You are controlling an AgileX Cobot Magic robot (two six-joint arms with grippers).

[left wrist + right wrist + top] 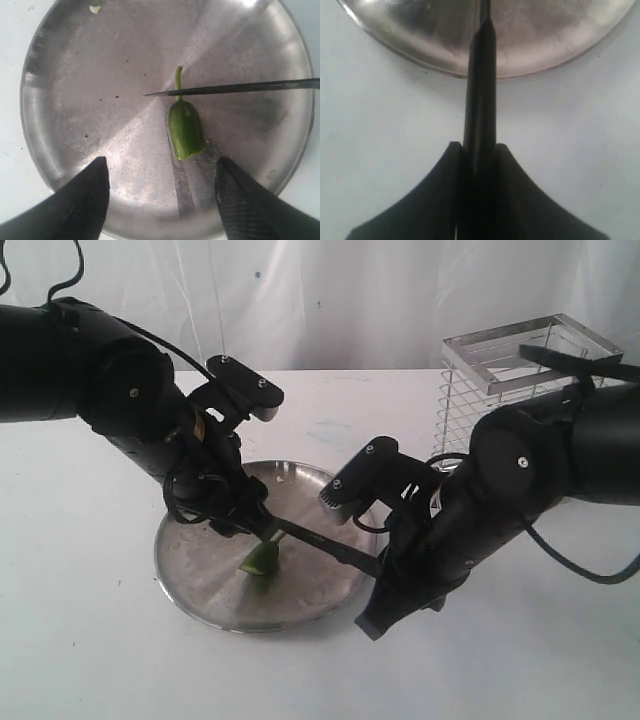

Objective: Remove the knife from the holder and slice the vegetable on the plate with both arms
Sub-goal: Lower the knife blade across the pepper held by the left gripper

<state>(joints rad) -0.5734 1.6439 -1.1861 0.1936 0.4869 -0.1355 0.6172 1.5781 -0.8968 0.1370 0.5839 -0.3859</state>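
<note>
A short green vegetable [185, 129] with a thin stem lies on the shiny steel plate [75, 75]. The knife [235, 88] has its dark blade lying across the stem, just past the vegetable's rounded end. My left gripper [162, 170] is open well above the plate, its two fingers wide apart on either side of the vegetable's cut end, touching nothing. My right gripper [480, 150] is shut on the knife handle [480, 100] outside the plate's rim [420, 40]. In the exterior view the knife [330, 547] reaches from the right gripper [385, 565] to the vegetable [262, 558] under the left gripper [255, 525].
The silver wire holder [500, 360] stands at the back right, behind the right arm. The plate [200, 600] sits mid-table on a white surface. A small pale scrap [95, 9] lies near the plate's rim.
</note>
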